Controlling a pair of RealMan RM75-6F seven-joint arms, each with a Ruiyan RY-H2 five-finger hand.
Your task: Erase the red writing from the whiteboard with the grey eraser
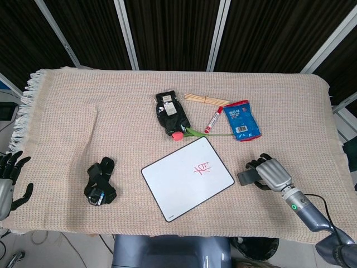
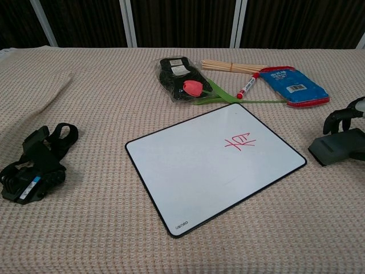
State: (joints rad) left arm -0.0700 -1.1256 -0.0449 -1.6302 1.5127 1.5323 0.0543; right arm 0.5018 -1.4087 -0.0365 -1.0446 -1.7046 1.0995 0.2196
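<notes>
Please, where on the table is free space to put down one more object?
Bare cloth lies between the black strap bundle and the whiteboard, and across the far left, behind the bundle. It is crowded behind the whiteboard: black packet, skewers, marker, blue packet.

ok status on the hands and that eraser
Right hand over the grey eraser, fingers curled onto it, not lifted. Left hand idle at the table edge, fingers apart. Red writing intact on the whiteboard; path clear.

Cloth, gloss and plastic in front of me

The tablecloth (image 1: 111, 100) is coarse beige waffle-weave, fringed at one end; the whiteboard (image 2: 194, 165) is smooth and glossy; the grey eraser (image 2: 336, 147) looks matt; my right hand (image 1: 273, 174) has a silvery metallic shell; the snack packet (image 1: 241, 120) is shiny.
</notes>
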